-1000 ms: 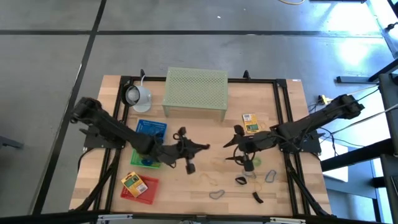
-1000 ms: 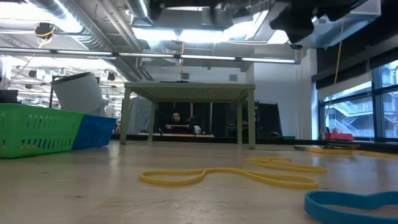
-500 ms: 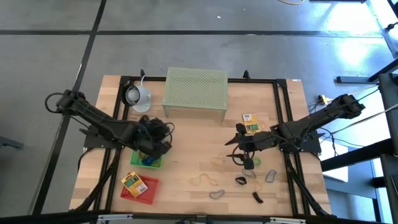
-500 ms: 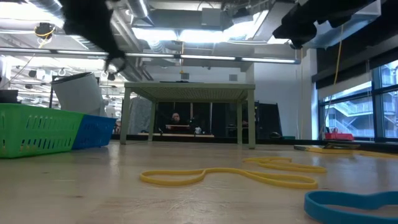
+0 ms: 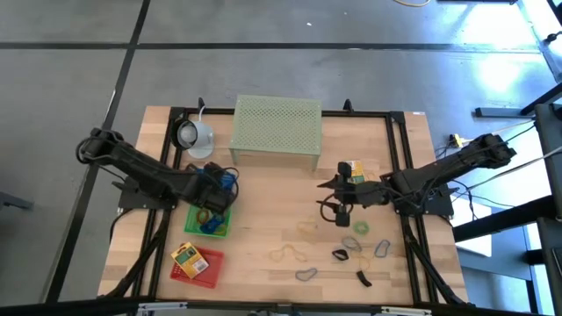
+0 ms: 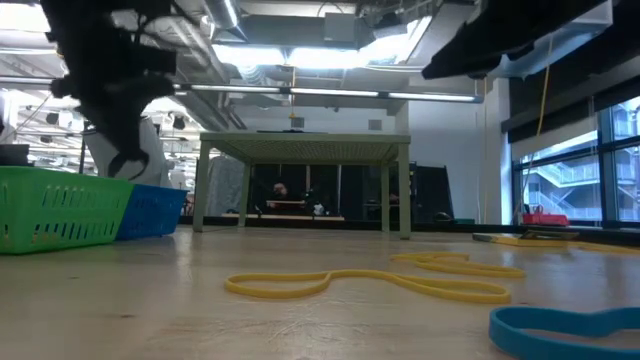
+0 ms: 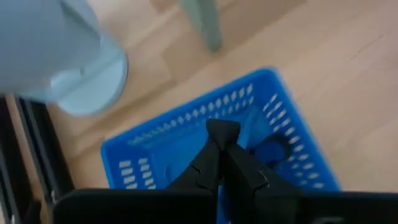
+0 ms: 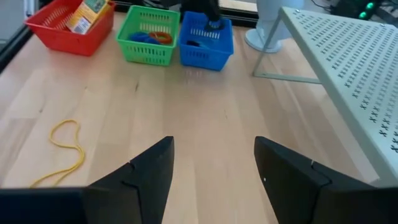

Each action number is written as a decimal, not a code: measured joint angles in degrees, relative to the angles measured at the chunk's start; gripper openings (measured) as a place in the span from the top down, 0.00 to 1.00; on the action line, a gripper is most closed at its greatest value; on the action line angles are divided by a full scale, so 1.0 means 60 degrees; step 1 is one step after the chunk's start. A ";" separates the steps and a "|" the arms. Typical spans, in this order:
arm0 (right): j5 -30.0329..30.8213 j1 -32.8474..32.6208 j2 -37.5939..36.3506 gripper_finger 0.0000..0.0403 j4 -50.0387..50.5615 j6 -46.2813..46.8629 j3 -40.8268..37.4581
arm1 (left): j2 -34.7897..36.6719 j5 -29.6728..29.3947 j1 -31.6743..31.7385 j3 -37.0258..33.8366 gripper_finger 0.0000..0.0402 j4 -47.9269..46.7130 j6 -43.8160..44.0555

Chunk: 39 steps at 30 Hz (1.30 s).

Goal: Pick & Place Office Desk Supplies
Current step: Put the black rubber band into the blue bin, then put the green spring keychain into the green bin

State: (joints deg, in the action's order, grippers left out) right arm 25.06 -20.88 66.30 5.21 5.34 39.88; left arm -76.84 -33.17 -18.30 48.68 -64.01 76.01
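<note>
My left gripper hangs shut over the blue basket, pointing steeply down, and also shows in the low view. My right gripper hovers open over the bare wood right of centre, with nothing between its fingers. Thin loops lie flat on the table: yellow, grey, green. Two black clips lie near them. One yellow box lies on the table, another in the red basket. My left gripper shows a small black piece at its shut fingertips, above the blue basket's inside. I cannot tell whether that piece is a held clip or the fingertips themselves.
The green basket with loops and the red basket stand in a row with the blue one along the table's left side. The pale green mesh stand and the white lamp-like object stand at the far edge. Bare wood lies between the arms.
My left gripper has swung from the table's middle toward the left edge to above the blue basket. It has sunk a little and tipped from about level to steeply down, staying shut. My right gripper has turned a little in place.
</note>
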 joint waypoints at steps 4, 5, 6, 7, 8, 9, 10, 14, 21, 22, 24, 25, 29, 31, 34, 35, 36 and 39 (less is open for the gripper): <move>-0.0070 0.0046 0.0000 0.45 0.0195 0.0007 -0.0004 | -0.0004 0.0748 0.0277 -0.0351 0.98 0.0305 -0.0008; -0.0072 0.0046 0.0000 0.45 0.0246 0.0011 -0.0004 | -0.0004 0.0831 0.0318 -0.0414 0.98 0.0373 -0.0005; -0.0073 0.0046 0.0000 0.45 0.0291 0.0011 -0.0004 | -0.0004 0.0893 0.0348 -0.0461 0.98 0.0482 -0.0007; -0.0073 0.0046 0.0000 0.45 0.0322 0.0011 -0.0004 | -0.0004 0.0917 0.0367 -0.0489 0.98 0.0589 -0.0012; -0.0073 0.0046 0.0000 0.45 0.0329 0.0011 -0.0004 | -0.0004 0.0932 0.0390 -0.0519 0.98 0.0688 -0.0014; -0.0073 0.0046 0.0000 0.45 0.0337 0.0018 -0.0004 | -0.0004 0.0941 0.0396 -0.0532 0.98 0.0744 -0.0014; -0.0073 0.0046 0.0000 0.45 0.0366 0.0025 -0.0004 | -0.0007 0.0944 0.0396 -0.0535 0.98 0.0747 -0.0014; -0.0075 0.0046 0.0004 0.45 0.0373 0.0100 -0.0004 | -0.0007 0.0990 0.0391 -0.0531 0.94 0.0801 -0.0014; -0.0081 0.0046 0.0004 0.45 0.0364 0.0535 -0.0004 | -0.0005 0.1689 0.0391 -0.0531 0.80 0.0831 -0.0229; -0.0081 0.0046 0.0004 0.45 0.0362 0.0535 -0.0004 | -0.0004 0.1754 0.0392 -0.0531 0.78 0.0831 -0.0282; -0.0081 0.0046 0.0004 0.45 0.0355 0.0535 -0.0004 | -0.0005 0.1800 0.0390 -0.0500 0.74 0.0812 -0.0306; -0.0081 0.0046 0.0004 0.45 0.0326 0.0535 -0.0004 | 0.0000 0.1803 0.0391 -0.0461 0.73 0.0820 -0.0404; -0.0084 0.0046 0.0004 0.45 0.0138 0.0521 -0.0004 | 0.0011 0.1781 0.0391 -0.0250 0.68 0.0820 -0.0769; -0.0088 0.0046 0.0004 0.45 0.0079 0.0512 -0.0004 | 0.0015 0.1729 0.0392 -0.0123 0.66 0.0820 -0.0952; -0.0108 0.0046 0.0006 0.45 0.0062 0.0506 -0.0004 | 0.0015 0.1698 0.0392 0.0071 0.64 0.0823 -0.1236; -0.0143 0.0046 0.0007 0.45 0.0063 0.0505 -0.0004 | 0.0015 0.1702 0.0392 0.0135 0.64 0.0816 -0.1331; -0.0255 0.0046 0.0007 0.45 0.0060 0.0503 -0.0004 | 0.0015 0.1702 0.0392 0.0211 0.64 0.0817 -0.1463; -0.0730 0.0089 0.0042 0.45 0.0170 0.0503 -0.0004 | 0.0015 0.1706 0.0392 0.0517 0.64 0.0897 -0.1890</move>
State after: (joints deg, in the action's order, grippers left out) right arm 20.68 -20.34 66.56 6.23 8.36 39.86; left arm -76.75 -22.94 -15.94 51.79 -58.63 64.66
